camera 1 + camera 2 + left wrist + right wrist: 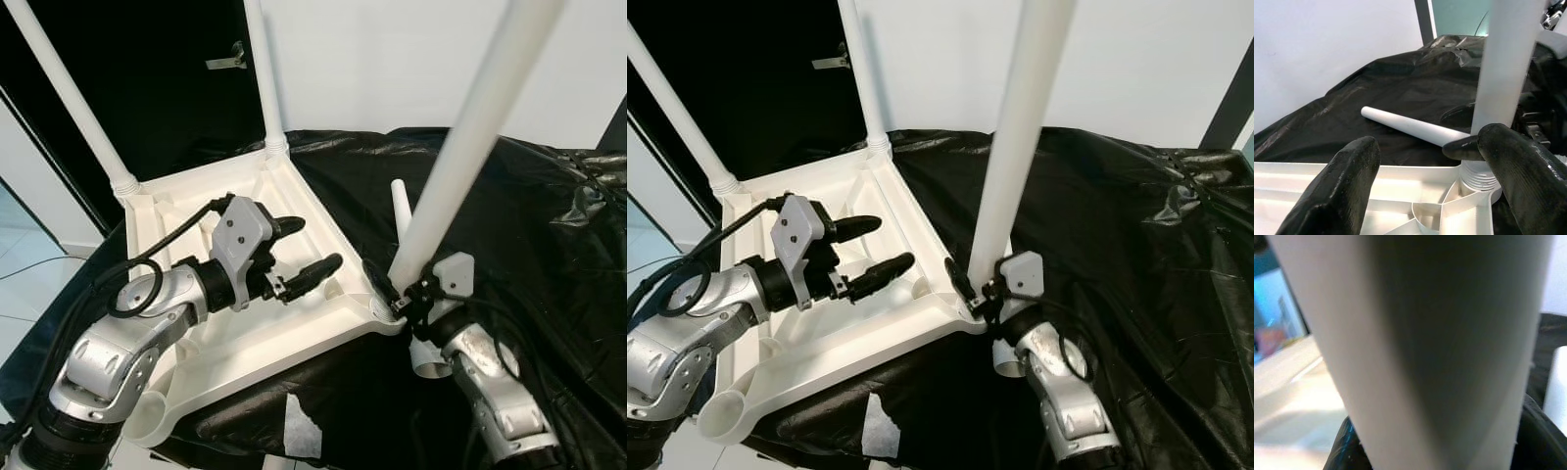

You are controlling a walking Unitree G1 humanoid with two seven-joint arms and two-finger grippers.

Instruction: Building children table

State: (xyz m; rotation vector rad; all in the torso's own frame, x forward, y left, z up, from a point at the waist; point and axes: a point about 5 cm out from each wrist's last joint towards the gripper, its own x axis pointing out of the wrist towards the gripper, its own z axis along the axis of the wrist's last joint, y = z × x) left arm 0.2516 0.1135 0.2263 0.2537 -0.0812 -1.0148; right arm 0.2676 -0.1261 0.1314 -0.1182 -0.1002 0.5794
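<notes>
The white table top [294,338] lies upside down on a black sheet [529,215]. Two white legs [73,93] [263,69] stand in its far corners. A third leg [460,137] stands tilted at the near right corner, its threaded end [1479,177] at the socket. My right gripper [400,294] is shut on the base of this leg [1440,347]. My left gripper [315,245] hovers open over the underside of the top, its fingers [1337,191] pointing toward that corner. A fourth leg [1410,126] lies loose on the sheet behind the right corner.
The near left corner socket [725,416] holds no leg and overhangs the sheet's edge. A dark door with a metal handle [227,59] is behind the table top. A white scrap [299,431] lies on the sheet in front. A white wall is behind.
</notes>
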